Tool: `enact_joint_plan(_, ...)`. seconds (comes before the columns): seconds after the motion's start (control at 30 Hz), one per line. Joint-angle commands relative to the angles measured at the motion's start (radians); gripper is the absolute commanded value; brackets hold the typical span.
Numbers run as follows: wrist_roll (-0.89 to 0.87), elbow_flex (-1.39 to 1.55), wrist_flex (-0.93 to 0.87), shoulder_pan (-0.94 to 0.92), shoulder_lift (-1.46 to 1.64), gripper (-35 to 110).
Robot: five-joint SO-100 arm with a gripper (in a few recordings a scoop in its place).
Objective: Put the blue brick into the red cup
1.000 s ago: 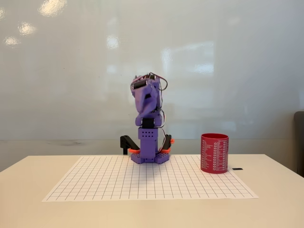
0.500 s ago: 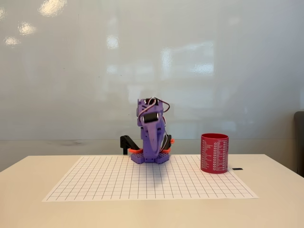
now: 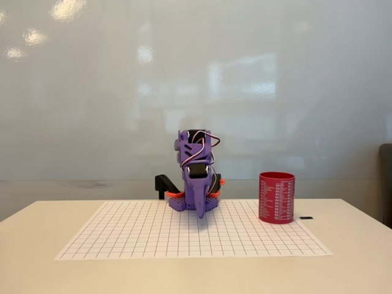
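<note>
The purple arm (image 3: 195,174) sits folded low over its base (image 3: 193,202) at the far edge of a white grid mat (image 3: 184,236), which lies on a pale table (image 3: 37,245). Its upper links are stacked close above the base, with a loop of red and white wires (image 3: 205,142) arching over the top. The gripper (image 3: 200,211) points down and toward the camera, its tip close to the mat just in front of the base — seen head-on like this, the fingers merge into one narrow purple wedge, so whether they are apart or together cannot be told, and nothing can be made out between them. The red cup (image 3: 276,197) stands upright on the right part of the mat, well apart from the arm, its side covered in rows of small white print and its rim open at the top. The blue brick cannot be made out anywhere on the mat or table from this angle. A small dark object (image 3: 306,217) lies flat just right of the cup, too small to identify. A black clamp (image 3: 164,184) sticks out to the left behind the base, with orange parts at its foot. Behind the table stands a glossy whitish wall (image 3: 92,92) that catches blurred reflections of ceiling lights.
</note>
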State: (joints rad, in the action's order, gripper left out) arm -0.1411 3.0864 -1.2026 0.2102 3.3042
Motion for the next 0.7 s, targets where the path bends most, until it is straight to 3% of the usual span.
enact_joint_plan(0.0,0.025,-0.061,-0.005,0.009,-0.002,-1)
enact_joint_plan(0.67,0.086,-0.063,-0.005,0.015,0.0,-1)
